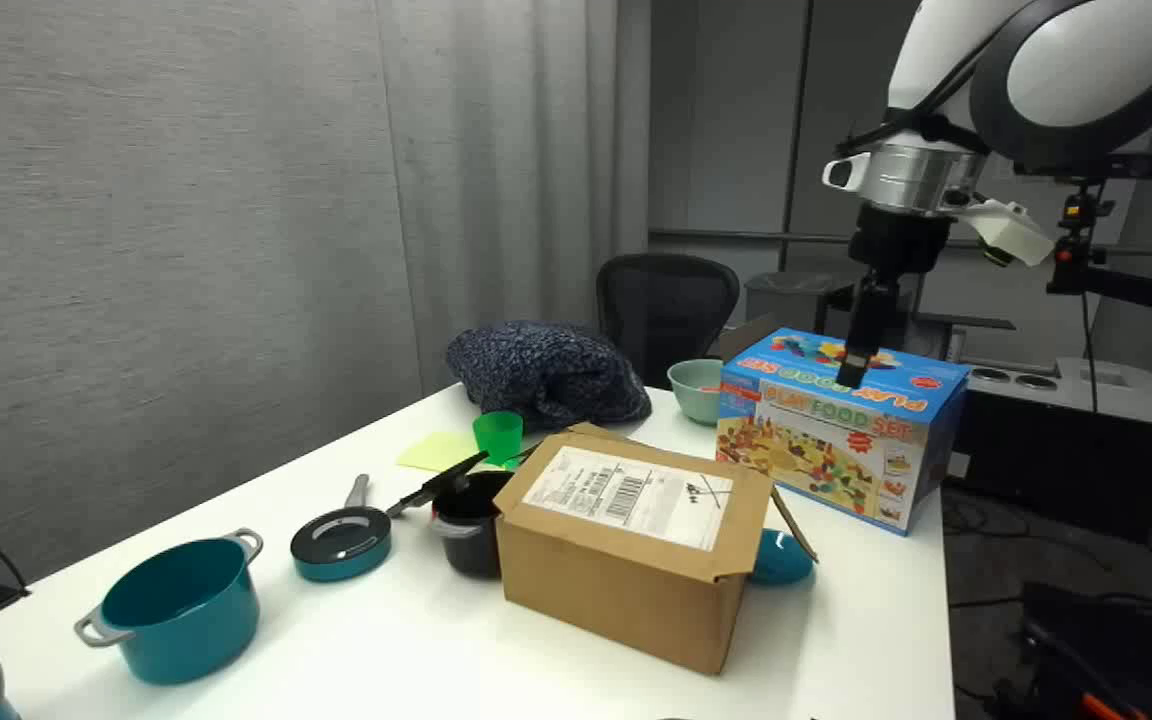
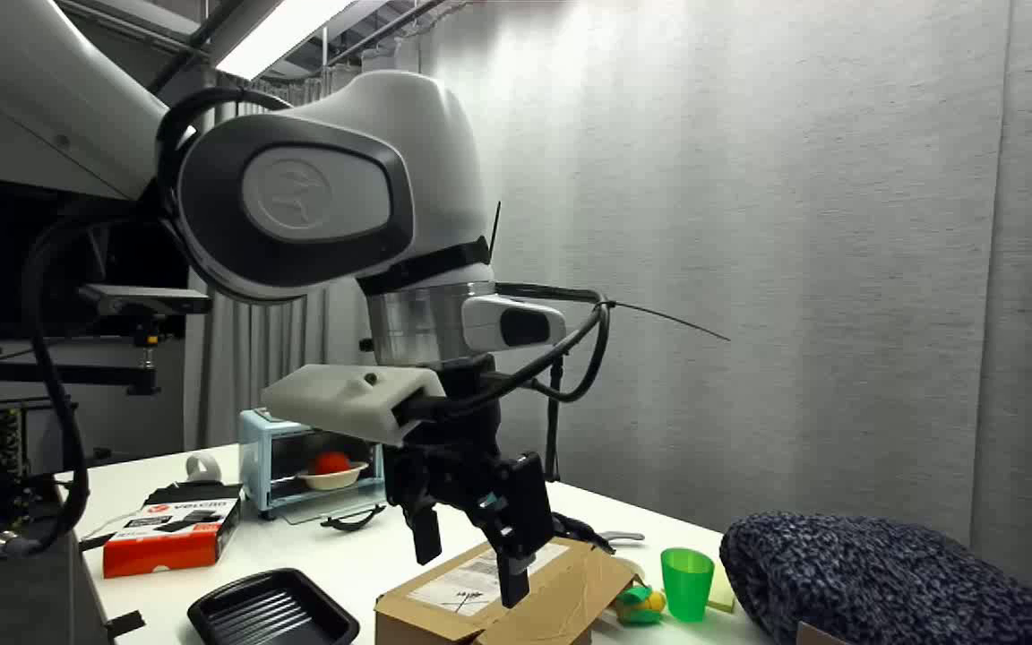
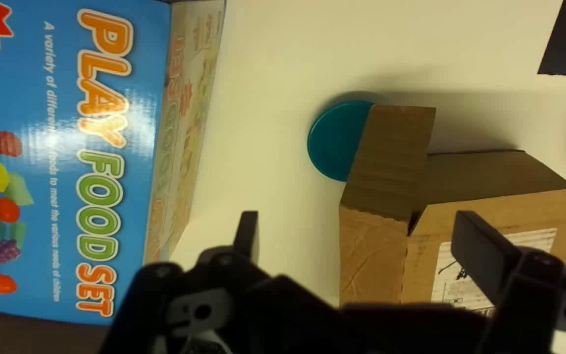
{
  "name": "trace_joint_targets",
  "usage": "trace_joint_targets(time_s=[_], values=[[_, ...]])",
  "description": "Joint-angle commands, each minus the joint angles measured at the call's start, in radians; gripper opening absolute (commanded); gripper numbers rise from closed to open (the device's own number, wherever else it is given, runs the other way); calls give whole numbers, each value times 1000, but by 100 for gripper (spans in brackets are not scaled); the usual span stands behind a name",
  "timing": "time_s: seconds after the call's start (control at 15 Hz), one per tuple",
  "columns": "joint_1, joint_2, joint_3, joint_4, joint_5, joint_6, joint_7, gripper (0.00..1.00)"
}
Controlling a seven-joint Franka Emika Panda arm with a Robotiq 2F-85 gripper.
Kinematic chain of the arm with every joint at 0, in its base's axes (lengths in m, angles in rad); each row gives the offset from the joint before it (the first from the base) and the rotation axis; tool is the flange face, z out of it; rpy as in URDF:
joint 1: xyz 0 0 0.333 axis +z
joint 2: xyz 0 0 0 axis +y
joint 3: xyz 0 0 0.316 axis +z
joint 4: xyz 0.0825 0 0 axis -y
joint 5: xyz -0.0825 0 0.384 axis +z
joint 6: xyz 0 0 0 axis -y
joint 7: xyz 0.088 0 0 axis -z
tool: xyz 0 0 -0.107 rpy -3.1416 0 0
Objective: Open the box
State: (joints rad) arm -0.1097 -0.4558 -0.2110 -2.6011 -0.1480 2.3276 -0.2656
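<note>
Cardboard box (image 1: 626,572) sits on the white bench (image 1: 356,650), in from the edge by the curtain (image 1: 236,220) & from the one opp., w/ its labelled top flap (image 1: 636,500) lying across the top & a side flap (image 3: 393,157) jutting out over part of a round teal piece (image 3: 337,140). Gripper (image 2: 470,569) hangs above the bench, apart from the box, fingers (image 3: 484,253) well spread & holding nothing. Further out in an exterior view, black pot (image 1: 469,548) is partly hidden behind the box, blue play-food box (image 1: 816,440) stands at the edge opp. the curtain, & green cup (image 1: 498,437) and dark cloth (image 1: 546,375) are nr the curtain-side edge, cloth toward its far corner.
</note>
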Motion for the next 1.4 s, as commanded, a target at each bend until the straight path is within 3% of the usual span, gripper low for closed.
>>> trace_joint_targets(time_s=[0.0,0.8,1.33], values=[[-9,0,9,1,6,-2,-4,100],[-9,0,9,1,6,-2,-4,100],[-13,186,17,98,63,131,169,100]])
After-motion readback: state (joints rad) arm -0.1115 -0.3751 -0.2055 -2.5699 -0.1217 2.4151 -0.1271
